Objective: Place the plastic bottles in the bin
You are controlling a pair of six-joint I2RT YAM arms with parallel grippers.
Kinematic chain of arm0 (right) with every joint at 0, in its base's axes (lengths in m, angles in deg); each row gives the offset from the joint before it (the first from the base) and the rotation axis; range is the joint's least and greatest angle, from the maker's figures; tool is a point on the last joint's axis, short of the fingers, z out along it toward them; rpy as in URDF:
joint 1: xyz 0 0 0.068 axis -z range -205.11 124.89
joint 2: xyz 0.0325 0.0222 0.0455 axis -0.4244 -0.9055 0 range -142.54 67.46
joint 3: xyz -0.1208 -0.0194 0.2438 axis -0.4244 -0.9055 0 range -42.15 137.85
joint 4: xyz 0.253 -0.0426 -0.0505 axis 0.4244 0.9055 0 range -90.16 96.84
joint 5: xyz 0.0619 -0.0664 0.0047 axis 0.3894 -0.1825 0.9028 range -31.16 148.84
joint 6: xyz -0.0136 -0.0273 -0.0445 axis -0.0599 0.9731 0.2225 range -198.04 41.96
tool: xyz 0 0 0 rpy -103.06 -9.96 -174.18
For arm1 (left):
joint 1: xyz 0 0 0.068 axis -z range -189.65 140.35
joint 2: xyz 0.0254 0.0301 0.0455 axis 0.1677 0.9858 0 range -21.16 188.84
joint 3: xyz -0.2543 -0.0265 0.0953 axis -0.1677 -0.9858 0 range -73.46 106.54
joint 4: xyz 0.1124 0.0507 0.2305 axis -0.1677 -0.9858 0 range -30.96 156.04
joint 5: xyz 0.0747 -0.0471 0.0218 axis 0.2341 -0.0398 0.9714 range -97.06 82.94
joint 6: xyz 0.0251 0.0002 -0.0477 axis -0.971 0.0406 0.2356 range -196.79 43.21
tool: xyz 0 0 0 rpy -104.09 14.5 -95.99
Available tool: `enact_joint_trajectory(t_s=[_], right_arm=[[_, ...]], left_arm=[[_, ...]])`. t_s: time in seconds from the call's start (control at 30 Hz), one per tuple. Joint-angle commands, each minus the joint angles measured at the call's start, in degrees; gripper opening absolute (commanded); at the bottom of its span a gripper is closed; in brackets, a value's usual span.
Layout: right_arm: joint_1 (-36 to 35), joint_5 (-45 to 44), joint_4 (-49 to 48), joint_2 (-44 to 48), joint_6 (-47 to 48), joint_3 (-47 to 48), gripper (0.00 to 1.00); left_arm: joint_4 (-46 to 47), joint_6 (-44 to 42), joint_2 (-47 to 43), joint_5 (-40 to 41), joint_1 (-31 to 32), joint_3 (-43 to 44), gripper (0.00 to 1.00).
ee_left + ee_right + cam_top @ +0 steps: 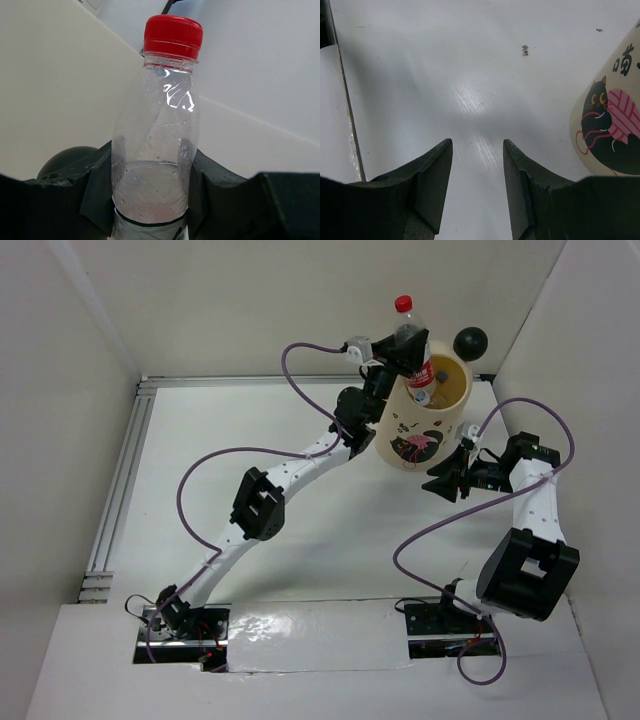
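My left gripper is opening around a clear bottle with a red cap, held upright over the near-left rim of the bin. In the left wrist view the bottle fills the gap between my fingers, red cap up. The bin is a cream cylinder with a yellow inside, a black ball ear and a cat print; the bottle's lower end is inside it. My right gripper is open and empty, low beside the bin's right side; the bin's wall shows at the right of the right wrist view.
White walls close the workspace on the left, back and right. A metal rail runs along the left edge of the white table. Purple cables loop off both arms.
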Motion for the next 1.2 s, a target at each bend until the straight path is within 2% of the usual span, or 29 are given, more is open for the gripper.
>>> enact_joint_trajectory(t_s=[0.0, 0.1, 0.17, 0.2, 0.33, 0.47, 0.57, 0.67, 0.87, 0.93, 1.07, 1.1, 1.17], right_arm=[[-0.3, 1.9, 0.2, 0.5, 1.1, 0.6, 0.52], [-0.3, 1.9, 0.2, 0.5, 1.1, 0.6, 0.52], [-0.3, 2.5, 0.2, 0.5, 1.1, 0.6, 0.55], [-0.3, 3.3, -0.5, 0.5, 1.1, 1.3, 0.60], [0.8, 10.6, -5.1, 1.1, 1.1, 2.7, 0.62], [0.8, 17.2, -14.6, 0.5, 0.5, 4.7, 0.50], [-0.7, 17.9, -14.6, -4.0, 2.2, 10.0, 0.40], [-0.7, 19.3, -12.4, -7.8, 6.3, 14.3, 0.37], [-2.6, 17.9, -12.9, -13.8, 6.3, 23.0, 0.40], [-2.6, 17.9, -12.9, -14.3, 6.3, 23.6, 0.46], [-2.6, 17.9, -13.6, -14.3, 6.3, 23.6, 0.49], [-2.6, 17.9, -13.6, -14.3, 6.3, 23.6, 0.49], [-2.0, 17.9, -13.6, -13.8, 6.3, 22.8, 0.51]], left_arm=[[4.2, -2.4, 2.0, -1.1, 0.5, 0.4, 0.58], [3.6, -2.4, 2.0, -1.1, 0.5, -0.1, 0.60], [3.6, -2.4, 2.0, -1.1, 0.5, -0.1, 0.61], [3.6, -3.0, 2.0, -1.1, 0.5, -0.1, 0.63], [3.6, -3.6, 2.0, -1.1, 0.5, -0.1, 0.64], [3.6, -4.1, 0.9, -1.1, 0.5, -1.4, 0.65], [3.6, -4.1, 0.3, -1.1, 0.5, -1.9, 0.65], [3.6, -4.7, -0.2, -1.7, 0.5, -2.5, 0.65], [4.2, -4.7, -0.7, -1.7, 0.5, -3.1, 0.66], [4.2, -4.7, -1.2, -1.7, 0.5, -3.1, 0.66], [3.6, -5.2, -1.2, -2.2, 0.5, -3.1, 0.69], [3.6, -5.2, -1.2, -2.2, 0.5, -3.6, 0.79], [3.6, -5.7, -1.2, -2.2, 0.5, -3.6, 0.82]])
